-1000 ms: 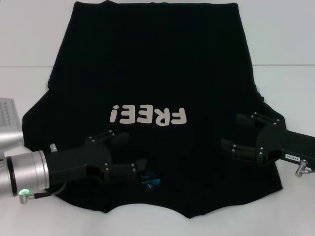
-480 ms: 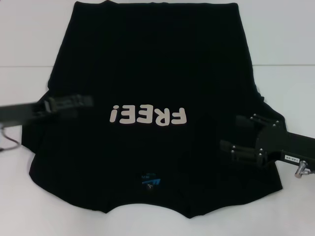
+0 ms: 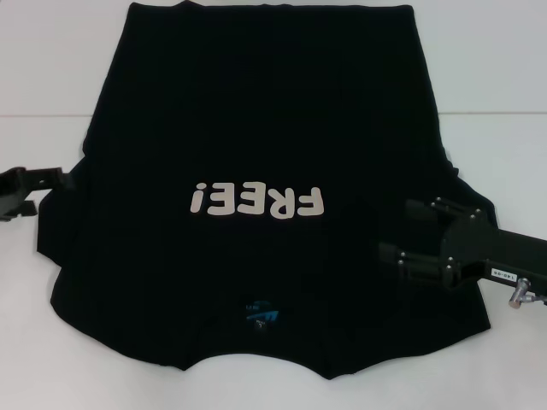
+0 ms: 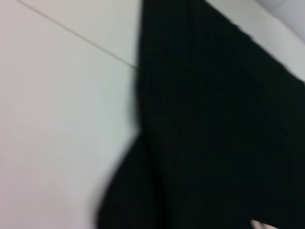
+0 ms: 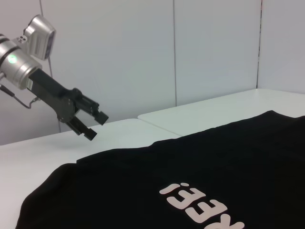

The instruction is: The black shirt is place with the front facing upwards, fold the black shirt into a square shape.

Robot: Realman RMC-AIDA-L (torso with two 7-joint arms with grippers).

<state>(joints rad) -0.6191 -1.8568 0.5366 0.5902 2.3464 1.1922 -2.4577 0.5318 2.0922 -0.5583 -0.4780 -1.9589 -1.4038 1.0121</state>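
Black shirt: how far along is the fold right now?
Done: the black shirt lies flat, front up. In hand: nothing gripped; the left pincer hangs open in the air off the shirt's left edge, the right pincer open above its right side. Left: every fold.

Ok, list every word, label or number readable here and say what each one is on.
"FREE!": white block letters on the front of the black shirt, upside down in the head view.
Small blue neck label inside the collar: print too small to read.
White sticker on the right tool: characters too small to read.
Nothing else carries text.
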